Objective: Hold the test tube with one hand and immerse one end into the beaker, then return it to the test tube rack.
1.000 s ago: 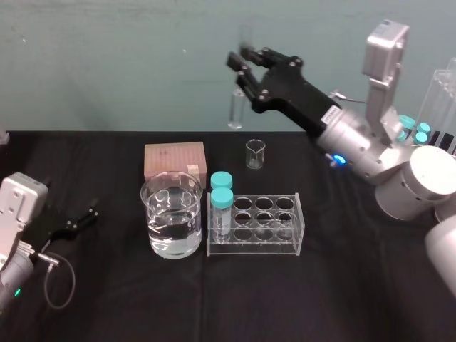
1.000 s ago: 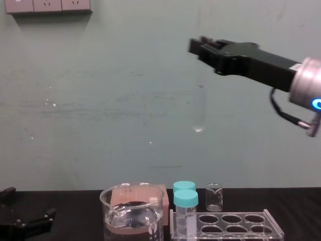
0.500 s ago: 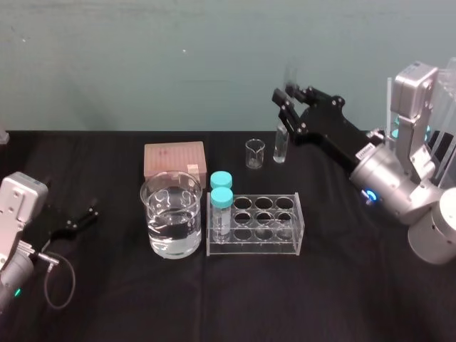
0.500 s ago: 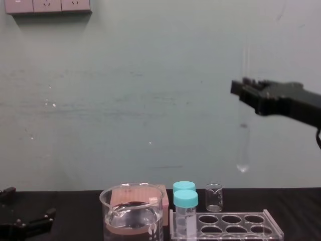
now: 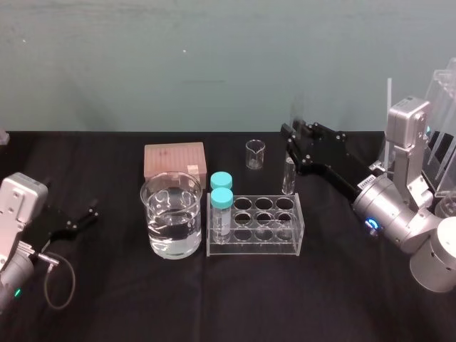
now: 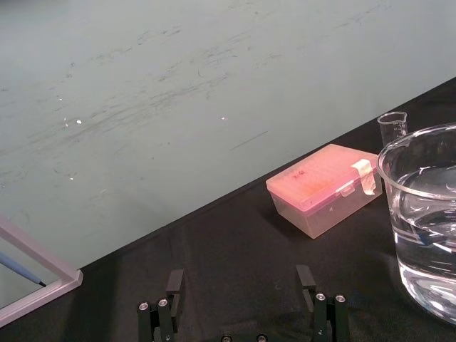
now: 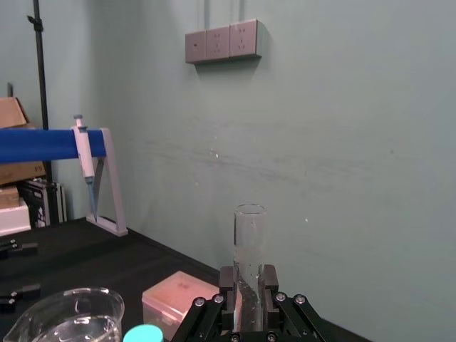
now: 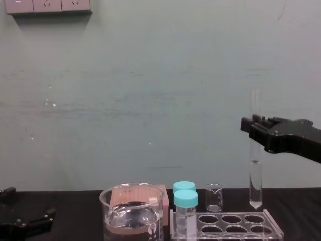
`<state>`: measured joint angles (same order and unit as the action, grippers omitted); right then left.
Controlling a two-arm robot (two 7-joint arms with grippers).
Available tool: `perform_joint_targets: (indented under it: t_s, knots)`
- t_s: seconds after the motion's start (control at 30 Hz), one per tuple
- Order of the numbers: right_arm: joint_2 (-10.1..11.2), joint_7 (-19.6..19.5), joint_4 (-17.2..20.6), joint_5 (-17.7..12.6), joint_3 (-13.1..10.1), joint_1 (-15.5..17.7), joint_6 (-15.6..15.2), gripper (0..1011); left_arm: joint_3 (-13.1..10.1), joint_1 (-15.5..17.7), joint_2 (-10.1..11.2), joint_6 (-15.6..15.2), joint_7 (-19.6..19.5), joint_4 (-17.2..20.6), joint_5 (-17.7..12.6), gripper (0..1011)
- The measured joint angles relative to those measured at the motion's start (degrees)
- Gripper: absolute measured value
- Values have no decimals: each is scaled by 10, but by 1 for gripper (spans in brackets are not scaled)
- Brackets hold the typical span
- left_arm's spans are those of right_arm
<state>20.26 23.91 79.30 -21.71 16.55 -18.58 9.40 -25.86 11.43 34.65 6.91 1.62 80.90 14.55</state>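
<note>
"So, what was the right claw (image 5: 293, 134) doing?"

"Its black fingers were clamped on the long, thin, clear glass test tube (image 5: 288, 175). They gripped its upper part, so the open mouth stood above the fingers and the rounded bottom hung straight down beneath them. The tube was upright."

"And what lay under it?"

"The low clear acrylic test tube rack (image 5: 254, 251) sat directly below the claw. In the chest view the tube's bottom hung just above the top plate, over the rack's far right corner. Whether it was lined up with a hole, I couldn't tell."

"The beaker?"

"The large, wide, clear glass beaker (image 5: 171, 214), partly filled with clear liquid, stood well to the claw's left, just beside the rack's other end. Two short vials with teal screw caps (image 5: 221, 198) stood in the rack at the end nearest the beaker. A tiny narrow clear beaker (image 5: 255, 154) stood near the claw, to its left, and a pink plastic box (image 5: 174, 159) sat farther left, behind the big beaker."

"The other arm?"

"The left claw (image 5: 84, 216) rested far off at the left side of the black table (image 5: 342, 299), fingers spread apart and holding nothing."
</note>
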Motion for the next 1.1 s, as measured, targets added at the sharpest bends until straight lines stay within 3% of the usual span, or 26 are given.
perform_joint_targets:
  t_s: [1.1]
  knots:
    - [-12,0,-6,12,-6,12,-19,235,0,0,0,0,0,0,0,1000]
